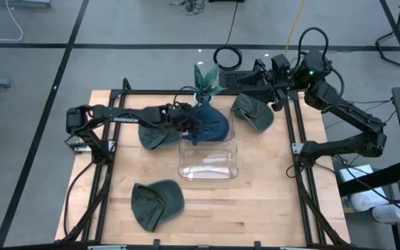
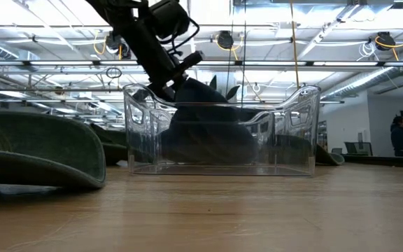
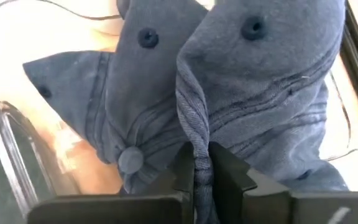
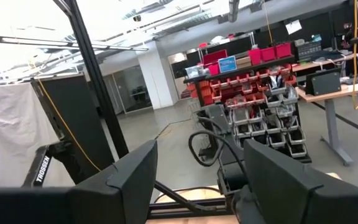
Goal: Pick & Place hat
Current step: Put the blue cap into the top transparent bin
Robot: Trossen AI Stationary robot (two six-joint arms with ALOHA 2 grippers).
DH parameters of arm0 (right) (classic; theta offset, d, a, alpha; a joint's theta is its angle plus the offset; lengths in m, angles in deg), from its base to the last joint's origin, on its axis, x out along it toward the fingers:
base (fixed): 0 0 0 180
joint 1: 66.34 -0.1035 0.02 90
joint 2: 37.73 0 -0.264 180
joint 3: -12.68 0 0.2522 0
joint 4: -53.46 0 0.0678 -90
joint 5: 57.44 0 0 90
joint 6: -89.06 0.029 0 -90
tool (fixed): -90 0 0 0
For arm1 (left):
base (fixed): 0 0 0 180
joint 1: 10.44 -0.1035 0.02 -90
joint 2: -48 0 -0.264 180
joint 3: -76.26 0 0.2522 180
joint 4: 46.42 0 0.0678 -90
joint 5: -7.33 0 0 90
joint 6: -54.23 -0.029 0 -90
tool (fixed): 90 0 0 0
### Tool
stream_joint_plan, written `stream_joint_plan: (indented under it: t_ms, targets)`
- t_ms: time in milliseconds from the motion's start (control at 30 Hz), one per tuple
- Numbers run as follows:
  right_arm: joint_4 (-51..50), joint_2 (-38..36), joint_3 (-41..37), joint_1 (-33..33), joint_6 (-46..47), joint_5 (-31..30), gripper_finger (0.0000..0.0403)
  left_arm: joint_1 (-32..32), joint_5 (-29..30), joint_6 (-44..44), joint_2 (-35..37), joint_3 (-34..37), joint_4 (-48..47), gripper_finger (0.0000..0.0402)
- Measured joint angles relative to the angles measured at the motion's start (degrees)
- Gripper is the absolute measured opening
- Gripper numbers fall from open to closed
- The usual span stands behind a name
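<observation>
A: Take the front clear bin (image 1: pixel 208 161) as the landmark. Where is the hat?

B: The blue hat (image 1: pixel 211 123) is in a second clear bin behind the front one, pinched by the left gripper (image 1: pixel 188 126). In the left wrist view its two dark fingers (image 3: pixel 221 174) are closed on a bunched fold of the blue cloth (image 3: pixel 253 93), with the bin's clear wall (image 3: pixel 8 149) below.

A: What else lies around the bin?

B: A dark green hat (image 1: pixel 156 203) sits on the table (image 1: pixel 269 201) nearer the front edge and to the bin's left. Another green hat (image 1: pixel 253 112) lies beyond the bin's far right corner. A third cap (image 1: pixel 151 136), bluish green, rests just left of the bin, partly under the left arm. A teal leafy thing (image 1: pixel 205 78) stands behind the blue hat; I cannot tell what it is.

A: And the right arm?

B: The right gripper (image 1: pixel 273 97) waits at the far right of the bin, near that green hat, jaws part open and holding nothing. Its wrist view looks into the room, at shelves of red bins (image 4: pixel 253 68).

A: Anything hard to read?

B: From table height the bin (image 2: pixel 222 133) screens the blue hat (image 2: pixel 208 126), which shows only as a dark mass through the plastic, and a green brim (image 2: pixel 40 150) fills the near left. A person (image 2: pixel 401 136) stands far off at the right.
</observation>
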Motion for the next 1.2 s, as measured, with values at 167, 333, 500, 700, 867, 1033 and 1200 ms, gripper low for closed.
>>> stream_joint_plan:
  t_ms: [167, 333, 500, 700, 867, 1033, 1200]
  targets:
    - [0.0, 0.0, 0.0, 0.0, 0.0, 0.0, 0.0228, -1.7, -3.3, 0.1, 1.0, 0.0, 0.0, 0.0111]
    - [0.0, 0.0, 0.0, 0.0, 0.0, 0.0, 0.0228, -3.1, -8.3, -1.3, 2.5, 0.0, 0.7, 0.0206]
    - [0.0, 0.0, 0.0, 0.0, -0.2, 0.0, 0.0228, -3.9, -9.9, -2.9, 6.4, 0.0, 0.7, 0.0275]
    - [0.0, 0.0, 0.0, 0.0, -0.2, 0.0, 0.0228, -3.5, -8.6, -8.6, 10.5, 0.0, 5.3, 0.0313]
    - [0.0, 0.0, 0.0, 0.0, -0.1, 0.0, 0.0228, -1.7, -11.6, -13.6, 11.1, 0.0, 11.6, 0.0318]
    - [0.0, 0.0, 0.0, 0.0, 0.0, 0.0, 0.0228, -0.5, -14.7, -16.9, 9.9, 0.0, 17.9, 0.0304]
    - [0.0, 0.1, 0.0, -0.1, 0.1, 0.1, 0.0228, -0.4, -16.9, -20.0, 7.2, 0.0, 19.7, 0.0263]
